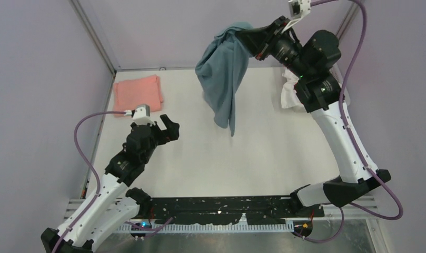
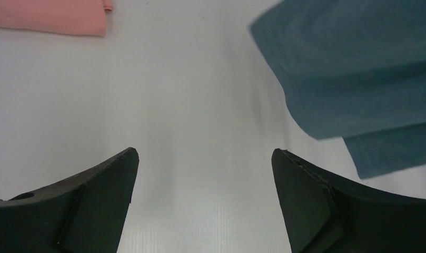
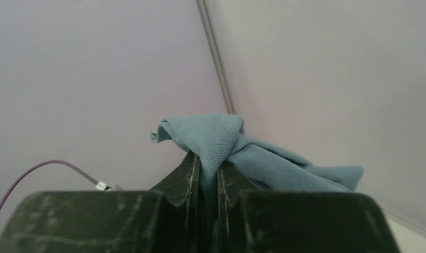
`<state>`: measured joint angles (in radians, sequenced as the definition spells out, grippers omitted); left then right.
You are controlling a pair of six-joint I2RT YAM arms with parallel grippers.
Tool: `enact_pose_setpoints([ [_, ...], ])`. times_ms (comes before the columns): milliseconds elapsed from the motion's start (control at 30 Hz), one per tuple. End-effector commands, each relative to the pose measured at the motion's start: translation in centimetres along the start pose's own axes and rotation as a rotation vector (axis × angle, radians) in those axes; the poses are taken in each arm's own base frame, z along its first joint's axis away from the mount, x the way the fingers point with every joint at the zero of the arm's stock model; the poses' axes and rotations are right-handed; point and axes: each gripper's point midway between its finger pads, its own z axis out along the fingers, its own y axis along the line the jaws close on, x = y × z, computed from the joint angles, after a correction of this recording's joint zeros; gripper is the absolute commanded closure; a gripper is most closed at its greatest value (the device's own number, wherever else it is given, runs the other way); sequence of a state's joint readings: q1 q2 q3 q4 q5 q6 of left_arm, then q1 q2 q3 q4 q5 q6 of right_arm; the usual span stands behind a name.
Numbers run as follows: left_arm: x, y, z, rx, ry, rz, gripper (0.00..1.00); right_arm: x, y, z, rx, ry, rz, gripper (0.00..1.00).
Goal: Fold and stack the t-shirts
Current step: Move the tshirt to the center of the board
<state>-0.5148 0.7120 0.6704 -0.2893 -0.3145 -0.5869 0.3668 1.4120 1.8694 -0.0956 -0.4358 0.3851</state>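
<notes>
My right gripper (image 1: 248,38) is shut on the teal grey-blue t-shirt (image 1: 224,74) and holds it high at the back, so it hangs down with its lowest end just above the table. The cloth is pinched between the fingers in the right wrist view (image 3: 208,158). A folded salmon-pink t-shirt (image 1: 138,93) lies at the far left of the table. My left gripper (image 1: 166,125) is open and empty, well above the table, left of the hanging shirt. In the left wrist view the teal shirt (image 2: 358,79) hangs at upper right and the pink one (image 2: 52,16) lies at upper left.
A white crumpled garment (image 1: 290,89) lies at the far right, partly hidden behind my right arm. The white table (image 1: 242,158) is walled by pale panels at the back and sides. A black rail (image 1: 221,205) runs along the near edge.
</notes>
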Motion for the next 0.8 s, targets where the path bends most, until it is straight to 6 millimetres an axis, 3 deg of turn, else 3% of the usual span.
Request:
enact_pose_setpoints([
  [0,-0.1,2.0,-1.5,-0.072,-0.034,-0.059,0.01,-5.9,7.4,-1.4,-0.129,-0.23,-0.081,0.95],
  [133,0.0,3.5,-3.1,-0.109,-0.061,-0.09,0.01,-1.5,10.7,0.9,-0.308,-0.103,0.018,0.92],
  [233,0.3,4.8,-4.3,-0.147,-0.072,-0.107,0.01,2.5,10.9,1.6,-0.36,0.01,0.071,0.88],
  [267,0.4,5.1,-4.5,-0.154,-0.077,-0.112,0.0,5.2,9.9,1.7,-0.332,0.072,0.093,0.88],
  [300,0.7,5.4,-4.7,-0.159,-0.078,-0.117,0.0,5.8,9.3,1.3,-0.306,0.083,0.077,0.87],
  [333,0.8,5.6,-4.9,-0.159,-0.078,-0.12,0.01,9.6,7.6,0.8,-0.247,0.17,0.103,0.86],
  [367,1.1,5.5,-4.9,-0.153,-0.07,-0.114,0.0,9.9,6.1,-0.1,-0.167,0.168,0.091,0.84],
  [400,1.3,5.7,-5.0,-0.157,-0.06,-0.111,0.0,14.5,3.8,-1.2,-0.081,0.262,0.12,0.83],
  [433,1.7,5.9,-4.9,-0.169,-0.04,-0.106,0.0,14.6,1.5,-2.6,0.037,0.245,0.106,0.81],
  [467,2.0,5.9,-4.8,-0.179,-0.024,-0.099,0.0,18.1,-0.5,-5.0,0.136,0.316,0.137,0.8],
  [500,2.3,6.0,-4.6,-0.19,-0.003,-0.089,0.0,19.4,-4.1,-6.7,0.292,0.324,0.139,0.79],
  [533,2.5,5.9,-4.3,-0.198,0.02,-0.081,0.0,23.3,-6.3,-10.0,0.407,0.418,0.18,0.78],
  [567,3.0,5.9,-3.8,-0.204,0.055,-0.069,0.01,24.2,-9.7,-12.4,0.555,0.435,0.179,0.77],
  [600,3.4,5.6,-3.2,-0.195,0.088,-0.062,0.0,27.6,-11.7,-16.3,0.684,0.541,0.203,0.75],
  [633,4.1,5.1,-2.4,-0.179,0.137,-0.059,0.0,28.1,-14.9,-19.4,0.839,0.556,0.19,0.73],
  [667,4.6,4.7,-1.6,-0.161,0.187,-0.065,0.0,30.5,-16.0,-23.0,0.942,0.656,0.197,0.67],
  [700,5.6,4.1,-0.7,-0.135,0.256,-0.072,0.0,30.6,-18.0,-25.7,1.071,0.673,0.17,0.63],
  [767,6.5,3.4,1.0,-0.109,0.336,-0.089,0.0,32.7,-19.2,-30.8,1.227,0.795,0.136,0.38],
])
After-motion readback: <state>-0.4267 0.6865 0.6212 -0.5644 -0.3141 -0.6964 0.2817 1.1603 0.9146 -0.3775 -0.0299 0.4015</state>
